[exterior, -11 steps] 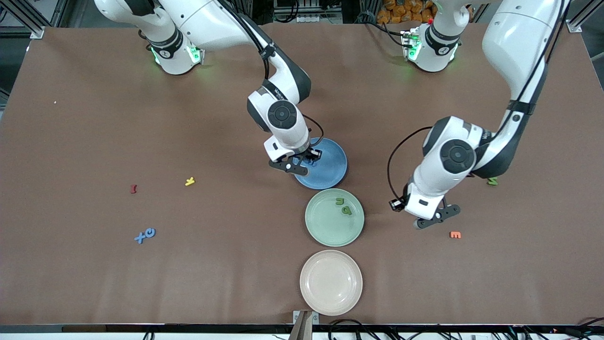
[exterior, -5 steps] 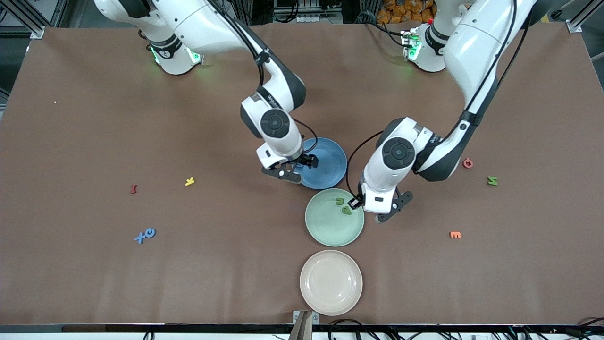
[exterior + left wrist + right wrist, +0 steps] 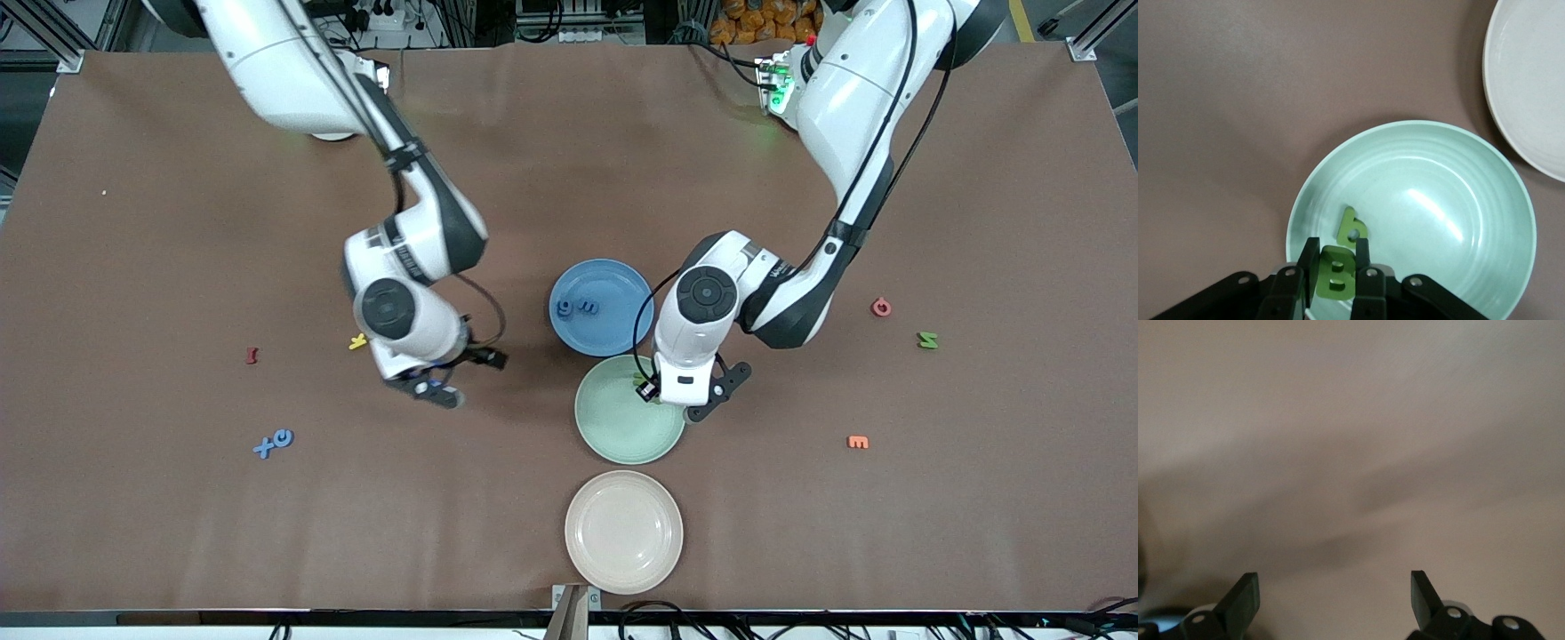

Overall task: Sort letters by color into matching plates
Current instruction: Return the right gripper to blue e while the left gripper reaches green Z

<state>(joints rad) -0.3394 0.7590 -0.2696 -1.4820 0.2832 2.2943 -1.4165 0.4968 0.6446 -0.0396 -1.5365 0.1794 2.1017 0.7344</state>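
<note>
The left gripper [image 3: 1336, 283] hung over the green plate [image 3: 613, 440] at the plate's rim toward the left arm's base, its fingers [image 3: 1306, 267] clamped on a green letter B [image 3: 1336, 279] held flat between them; a second green letter [image 3: 1351, 229] lay in the plate directly below and just ahead of the held one, so a straight release would likely land the two touching or stacked; the remaining open bowl of the plate lay toward the front camera, at roughly 6 o'clock from the gripper in the front view. The blue plate [image 3: 622, 333] held two blue letters [image 3: 575, 308]. The right gripper [image 3: 442, 384] was over bare counter [image 3: 178, 533], fingers [image 3: 1241, 600] spread wide and empty; two blue letters [image 3: 273, 441] lay at about 8 o'clock from it, and this arm was the nearer. One green letter [image 3: 927, 340] lay toward the left arm's end.
</note>
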